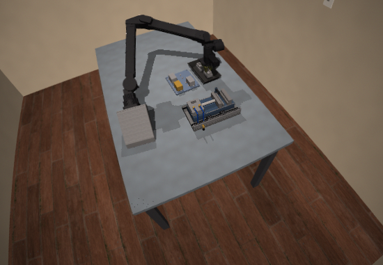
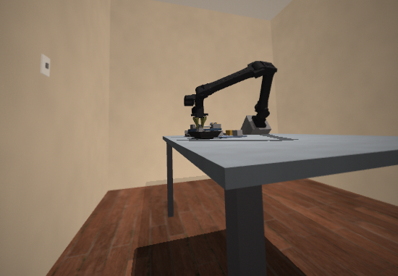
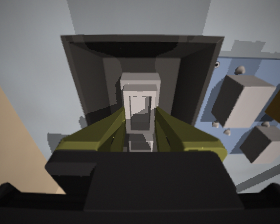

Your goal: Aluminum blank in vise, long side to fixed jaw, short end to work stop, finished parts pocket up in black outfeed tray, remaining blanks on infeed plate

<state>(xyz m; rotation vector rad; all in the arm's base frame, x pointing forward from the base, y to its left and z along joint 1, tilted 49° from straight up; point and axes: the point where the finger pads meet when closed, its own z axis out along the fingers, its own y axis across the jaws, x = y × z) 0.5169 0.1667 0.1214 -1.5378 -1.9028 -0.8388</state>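
Note:
My gripper point(image 3: 140, 111) is shut on a gray finished part point(image 3: 141, 106) with a pocket in its top. It holds the part low inside the black outfeed tray point(image 3: 142, 70), pocket up; I cannot tell whether the part touches the tray floor. In the top view the gripper point(image 1: 208, 70) stands over the tray. The infeed plate point(image 1: 182, 82) carries two gray blanks point(image 1: 173, 77) point(image 1: 190, 80) and a yellow brass blank point(image 1: 178, 85). The vise point(image 1: 210, 105) stands in front of it.
A gray ribbed box point(image 1: 136, 126) sits by the arm's base at the table's left. Blue hoses point(image 1: 197, 114) run from the vise's near jaw. In the wrist view the infeed plate point(image 3: 235, 75) and its gray blanks point(image 3: 242, 100) lie just right of the tray.

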